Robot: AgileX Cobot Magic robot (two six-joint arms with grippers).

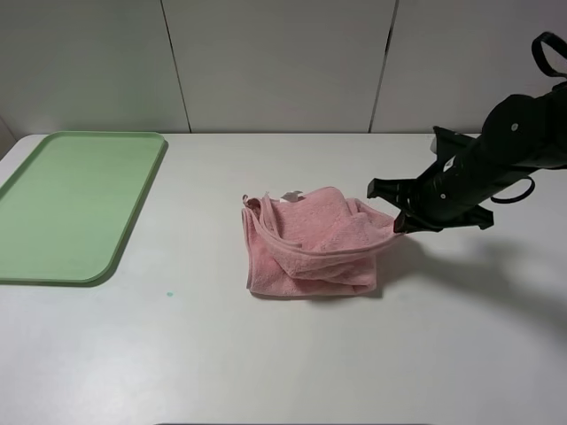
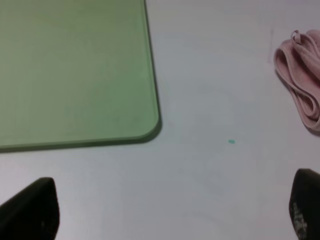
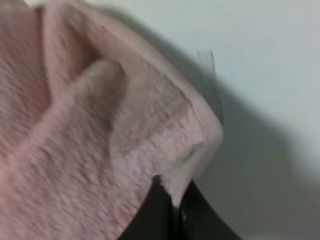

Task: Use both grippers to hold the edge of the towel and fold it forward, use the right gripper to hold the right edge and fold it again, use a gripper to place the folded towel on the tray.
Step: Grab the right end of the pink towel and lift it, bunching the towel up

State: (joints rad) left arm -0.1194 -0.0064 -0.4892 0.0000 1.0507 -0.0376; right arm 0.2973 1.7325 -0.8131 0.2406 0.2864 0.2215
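Observation:
A pink towel [image 1: 310,241] lies bunched and partly folded on the white table at centre. My right gripper [image 1: 397,224] is shut on the towel's right edge and lifts it a little; in the right wrist view the pink cloth [image 3: 100,130] is pinched between the dark fingers [image 3: 160,210]. The green tray [image 1: 71,204] lies flat at the far left. My left gripper is out of the exterior view; in the left wrist view its two dark fingertips [image 2: 30,210] stand wide apart above bare table, near the tray's corner [image 2: 75,70], with the towel's left edge [image 2: 300,85] well beyond.
The white table [image 1: 266,354] runs to a panelled wall at the back. A small green speck [image 1: 169,294] marks the surface between tray and towel. The right arm's dark body [image 1: 496,159] hangs over the table's right side.

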